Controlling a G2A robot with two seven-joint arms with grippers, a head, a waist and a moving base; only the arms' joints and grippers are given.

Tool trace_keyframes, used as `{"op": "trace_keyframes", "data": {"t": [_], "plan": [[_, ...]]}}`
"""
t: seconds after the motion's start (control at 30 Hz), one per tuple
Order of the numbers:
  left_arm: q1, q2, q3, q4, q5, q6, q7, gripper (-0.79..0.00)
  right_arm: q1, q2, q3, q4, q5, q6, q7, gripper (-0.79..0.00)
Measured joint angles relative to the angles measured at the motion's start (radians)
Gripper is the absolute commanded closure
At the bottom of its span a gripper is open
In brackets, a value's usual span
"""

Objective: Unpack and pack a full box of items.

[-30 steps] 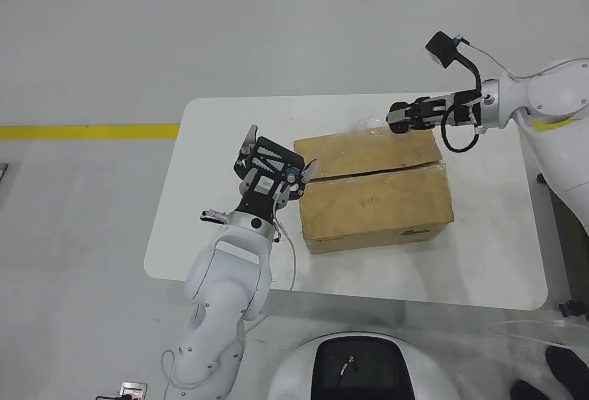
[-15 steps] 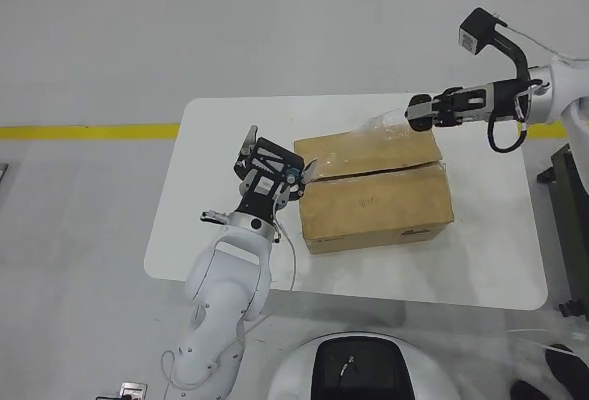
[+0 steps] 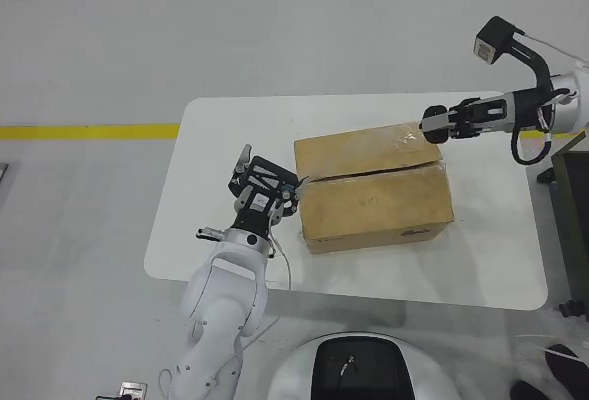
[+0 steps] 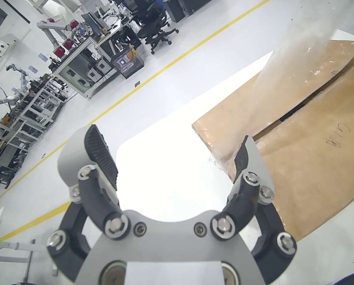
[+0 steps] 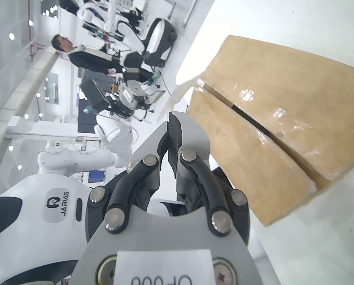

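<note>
A brown cardboard box (image 3: 374,200) lies on the white table (image 3: 224,140), its two top flaps meeting along a dark seam. My right gripper (image 3: 432,124) hangs over the box's far right corner, shut on a strip of clear tape (image 5: 179,90) that runs from its fingertips to the box. The same tape (image 4: 283,69) stretches as a translucent band above the far flap. My left gripper (image 3: 274,180) is open just off the box's left end, one pad (image 4: 242,155) close to the box corner (image 4: 212,143), with nothing between its fingers.
The table has bare room to the left of the box and along its front edge (image 3: 374,295). A yellow floor line (image 3: 74,131) runs off to the left. Benches, chairs and other robots stand in the room behind.
My right gripper has moved right along the box's far edge, drawing the tape with it. My left gripper has drawn back a little from the box's left end.
</note>
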Motion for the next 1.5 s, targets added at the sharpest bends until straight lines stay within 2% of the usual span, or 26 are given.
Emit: {"op": "trace_keyframes", "data": {"t": [0.23,0.57,0.8,0.83,0.9,0.93,1.0,1.03,1.07,1.1,1.17,1.2,1.23,1.33,1.5], "plan": [[-0.035,-0.007,0.039,0.025,-0.004,0.005,0.019,-0.785,-0.059,0.030,0.035,-0.008,-0.098,-0.011,0.036,0.000],[-0.083,-0.020,0.093,0.077,-0.008,0.016,0.027,-0.785,-0.104,0.049,0.017,0.025,-0.180,-0.058,0.000,0.000],[-0.110,-0.026,0.107,0.095,-0.005,0.023,0.033,-0.785,-0.103,0.052,0.009,0.071,-0.144,-0.038,-0.040,0.000],[-0.111,-0.027,0.107,0.096,-0.005,0.024,0.032,-0.785,-0.104,0.054,0.013,0.078,-0.138,-0.030,-0.050,-0.046],[-0.112,-0.028,0.107,0.099,-0.001,0.024,0.031,-0.785,-0.107,0.059,0.021,0.092,-0.152,-0.023,-0.070,-0.363],[-0.111,-0.028,0.107,0.100,0.001,0.024,0.031,-0.785,-0.108,0.061,0.026,0.098,-0.158,-0.022,-0.081,-0.369],[-0.110,-0.028,0.103,0.101,0.006,0.025,0.028,-0.785,-0.110,0.064,0.042,0.104,-0.154,-0.015,-0.114,-0.363],[-0.108,-0.028,0.101,0.101,0.010,0.027,0.025,-0.785,-0.112,0.064,0.049,0.101,-0.137,-0.015,-0.134,-0.299],[-0.107,-0.028,0.098,0.101,0.016,0.033,0.019,-0.785,-0.117,0.063,0.054,0.088,-0.107,-0.017,-0.162,-0.102],[-0.105,-0.029,0.095,0.101,0.019,0.037,0.015,-0.785,-0.122,0.061,0.055,0.075,-0.084,-0.022,-0.184,0.000],[-0.099,-0.029,0.088,0.100,0.032,0.044,0.008,-0.785,-0.141,0.055,0.045,0.040,-0.049,-0.034,-0.255,0.000],[-0.097,-0.028,0.085,0.100,0.042,0.045,0.007,-0.376,-0.152,0.051,0.037,0.024,-0.038,-0.040,-0.289,0.000],[-0.093,-0.027,0.081,0.100,0.057,0.048,0.007,-0.151,-0.163,0.048,0.029,0.009,-0.032,-0.048,-0.324,0.000],[-0.077,-0.025,0.065,0.097,0.115,0.075,-0.001,0.000,-0.199,0.038,-0.005,-0.046,-0.052,-0.092,-0.451,0.000],[-0.037,-0.019,0.033,0.073,0.229,0.116,-0.015,0.000,-0.261,0.024,-0.069,-0.141,-0.238,-0.203,-0.732,0.000]]}}
